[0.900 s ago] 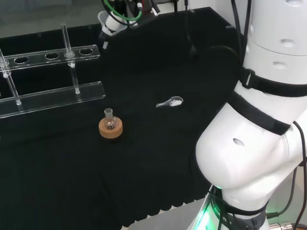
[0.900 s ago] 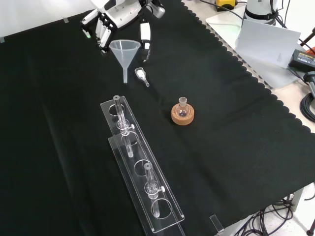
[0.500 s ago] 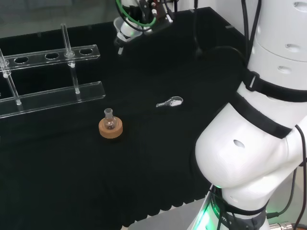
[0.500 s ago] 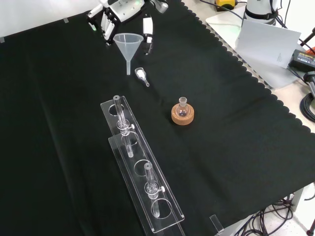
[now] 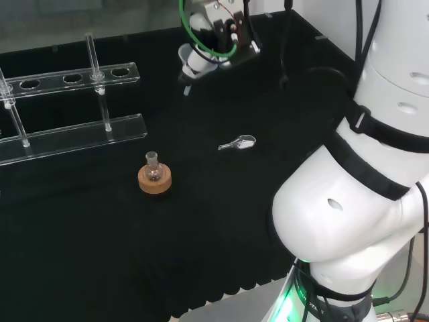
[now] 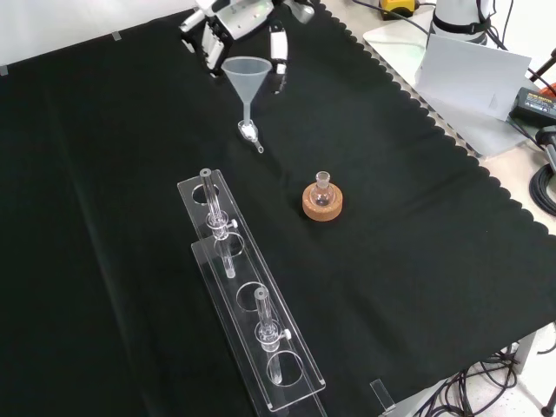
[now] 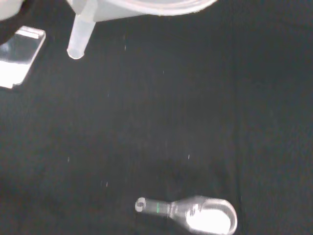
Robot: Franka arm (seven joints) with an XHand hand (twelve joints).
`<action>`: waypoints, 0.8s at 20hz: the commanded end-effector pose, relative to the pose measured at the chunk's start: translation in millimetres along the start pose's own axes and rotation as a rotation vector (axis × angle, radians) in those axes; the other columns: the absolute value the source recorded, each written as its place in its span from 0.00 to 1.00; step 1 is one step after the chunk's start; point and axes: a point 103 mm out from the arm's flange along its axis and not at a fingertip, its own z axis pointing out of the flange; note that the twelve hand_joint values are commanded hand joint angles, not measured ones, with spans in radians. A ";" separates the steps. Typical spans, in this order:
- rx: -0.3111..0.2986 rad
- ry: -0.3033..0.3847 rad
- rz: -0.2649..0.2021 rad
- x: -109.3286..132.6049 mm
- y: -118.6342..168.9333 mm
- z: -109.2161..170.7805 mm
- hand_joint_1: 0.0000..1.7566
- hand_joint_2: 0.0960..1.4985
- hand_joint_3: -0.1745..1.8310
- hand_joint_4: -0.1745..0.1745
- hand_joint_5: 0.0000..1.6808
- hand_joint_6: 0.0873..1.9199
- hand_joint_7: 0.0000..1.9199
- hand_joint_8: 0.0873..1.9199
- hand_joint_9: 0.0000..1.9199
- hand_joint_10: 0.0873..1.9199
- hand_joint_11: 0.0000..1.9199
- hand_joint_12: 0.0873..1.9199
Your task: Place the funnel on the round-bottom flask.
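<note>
The funnel is translucent white, the hand black and white. The flask is clear glass on a tan cork ring. The counter is covered in plain black cloth.

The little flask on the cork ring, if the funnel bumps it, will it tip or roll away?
Probably not roll: the flask sits upright in a cork ring that cradles its round base. It looks small and light, so a sideways knock from the funnel could likely tip it or shift it, ring and all.

Only the top of the hand is cut off by the top edge in the front view, so its grip on the funnel can be seen. In the wrist view, the funnel's cone is cut off.
</note>
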 end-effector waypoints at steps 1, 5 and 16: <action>0.008 -0.016 -0.037 18.4 -16.0 18.3 0.42 0.36 0.30 0.69 0.52 0.36 0.65 0.21 0.49 0.15 0.00 0.77; 0.013 -0.029 -0.090 38.9 -23.2 20.0 0.43 0.36 0.30 0.69 0.52 0.36 0.65 0.21 0.49 0.15 0.00 0.77; 0.037 -0.103 -0.231 83.5 -35.7 25.6 0.43 0.36 0.31 0.69 0.52 0.36 0.65 0.21 0.49 0.14 0.00 0.77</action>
